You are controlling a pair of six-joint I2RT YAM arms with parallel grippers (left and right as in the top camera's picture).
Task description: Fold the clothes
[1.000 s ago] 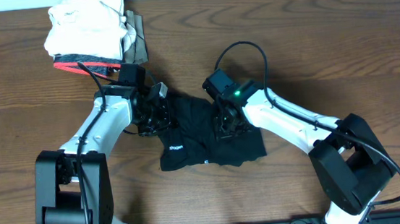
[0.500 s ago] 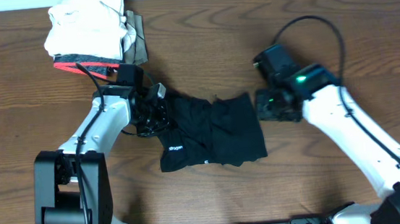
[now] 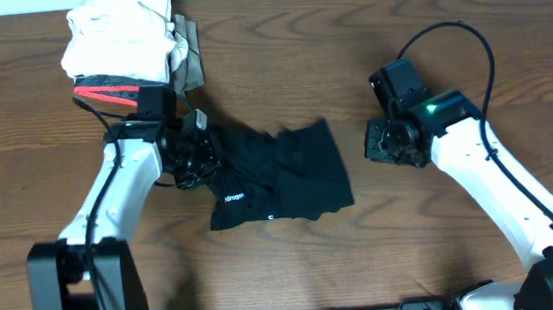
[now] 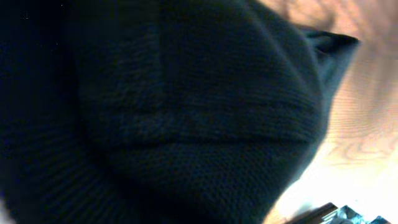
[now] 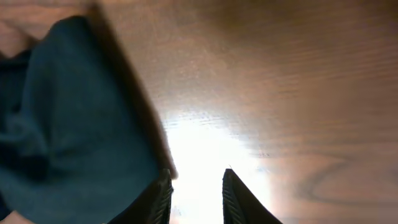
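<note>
At the far left, the pile of folded garments (image 3: 127,48) sits near the back edge of the table (image 3: 278,54), and I want nothing of mine dragging toward it. My left gripper (image 3: 193,154) is clamped shut on the left edge of the black shirt (image 3: 283,174). My left wrist camera sees little but dark knit pressed up close, so I judge the pinch is deep and may have taken more than one layer. The shirt lies rumpled in the middle of the table, its small white logo (image 3: 232,196) showing near the front left corner. To fold it well I should hold that left edge low and taut rather than lift it high, since fabric this soft will likely sag and bunch. On the right, my right gripper (image 3: 384,142) hangs near the shirt's right edge without touching it, fingertips (image 5: 160,194) parted a little with only bare wood between them — holding nothing. It should come in on the right edge opposite my left pinch and take a matching bite, so both grippers can spread the cloth flat before any crease is laid — a one-sided pull would only skew it.
</note>
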